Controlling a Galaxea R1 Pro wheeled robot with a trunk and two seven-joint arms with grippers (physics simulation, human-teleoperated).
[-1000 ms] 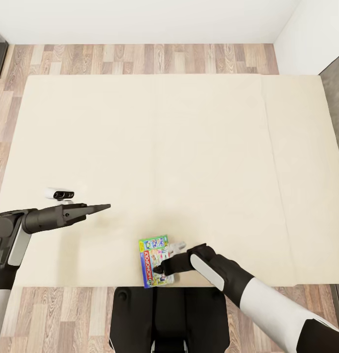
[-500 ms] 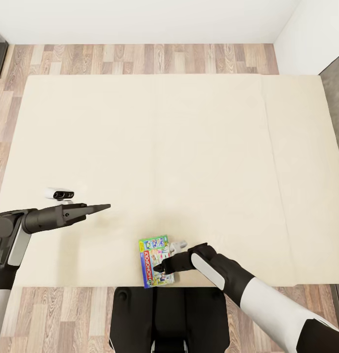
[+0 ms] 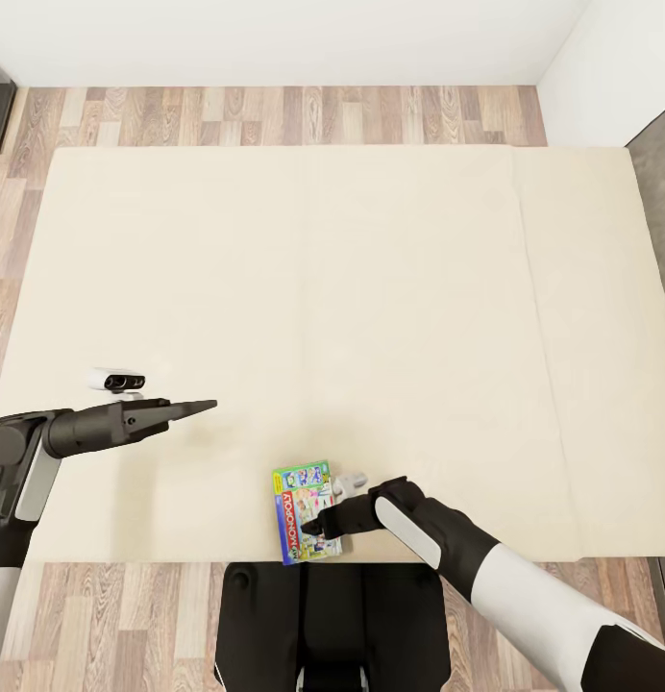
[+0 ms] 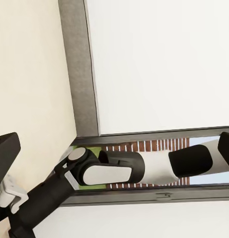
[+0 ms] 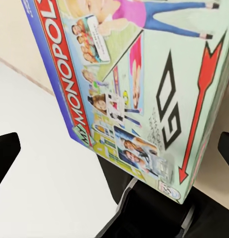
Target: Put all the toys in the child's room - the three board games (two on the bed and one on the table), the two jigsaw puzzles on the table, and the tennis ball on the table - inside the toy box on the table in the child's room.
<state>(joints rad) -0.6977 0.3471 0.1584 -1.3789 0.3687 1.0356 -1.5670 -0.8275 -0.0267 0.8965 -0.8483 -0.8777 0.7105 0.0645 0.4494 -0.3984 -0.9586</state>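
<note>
The right pincer (image 3: 316, 527) reaches over the Monopoly box (image 3: 302, 509), its tips hidden against the print, so whether it grips cannot be told. The box lies at the bed's (image 3: 304, 288) near edge. The left pincer (image 3: 200, 407), wide open, hovers over bare mattress, well apart.

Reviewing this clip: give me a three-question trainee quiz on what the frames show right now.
1. True or false: the Monopoly box lies near the bed's edge closest to the robot.
2. Which gripper is at the box? A) left gripper B) right gripper
3. Fill in: the floor beyond the bed is made of ____ planks.

Key: 1 true; 2 B; 3 wood.
</note>
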